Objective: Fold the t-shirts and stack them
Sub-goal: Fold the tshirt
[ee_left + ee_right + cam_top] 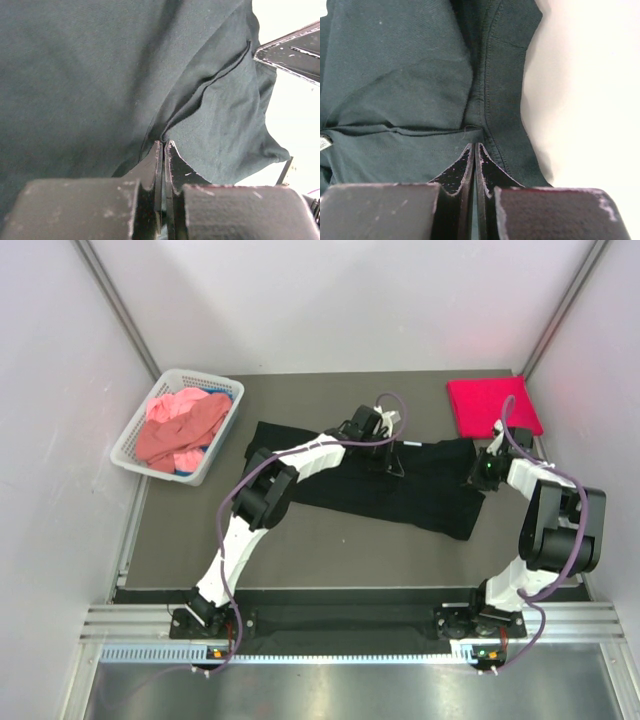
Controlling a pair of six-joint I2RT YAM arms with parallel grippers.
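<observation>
Black t-shirt point(425, 495) — pinched by left end effector point(163, 146)

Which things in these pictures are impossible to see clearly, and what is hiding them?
Top view: the left gripper covers part of the black t-shirt.
Top view: blue cloth in the white basket is mostly buried under pink t-shirts; its kind is unclear.
Left wrist view: the left gripper hides with its shut fingers how much cloth it pinches.
</observation>
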